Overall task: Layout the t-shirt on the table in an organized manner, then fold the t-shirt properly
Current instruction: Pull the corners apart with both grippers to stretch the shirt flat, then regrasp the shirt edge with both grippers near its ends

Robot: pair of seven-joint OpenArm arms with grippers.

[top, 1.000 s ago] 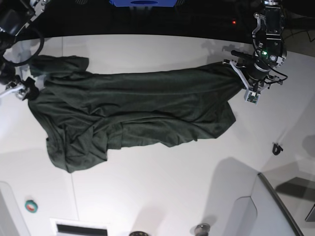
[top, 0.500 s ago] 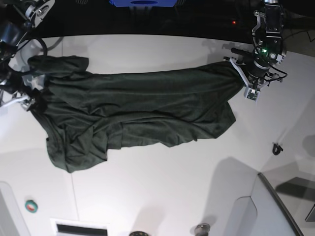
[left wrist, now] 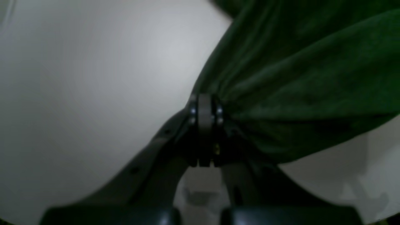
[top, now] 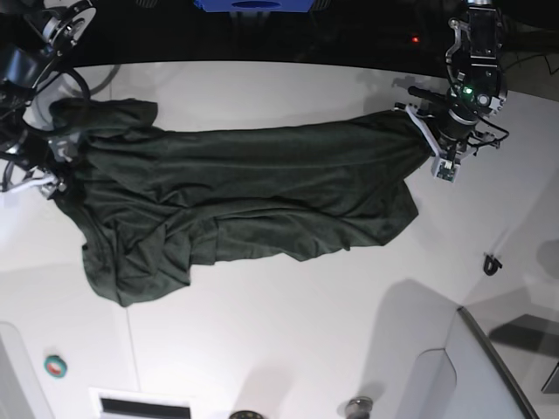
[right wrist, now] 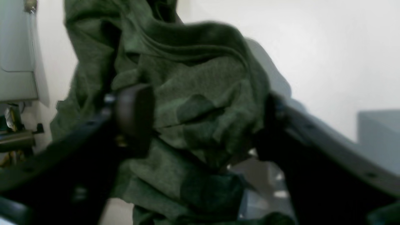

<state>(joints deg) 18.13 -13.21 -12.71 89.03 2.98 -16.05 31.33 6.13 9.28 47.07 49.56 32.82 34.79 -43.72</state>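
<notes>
Spreading is only partly done: the shirt lies rumpled on the table, bunched toward 8 o'clock; no fold made yet. Left gripper at 2 o'clock pinches a shirt edge; right gripper at 9 o'clock straddles cloth, jaws apart.

Right gripper fingertips open on either side of t-shirt folds at nine o'clock, fingers blurred in right wrist view, small dark object at four o'clock too tiny to identify

Far side: a black, unlit band runs behind the white surface.
Blue object: a flat blue shape sits at the top centre edge.
Red light: a tiny red dot glows in the dark.
Corner panel: a pale grey angled panel fills the lower right.
Tape roll: a small green ring lies lower left.
</notes>
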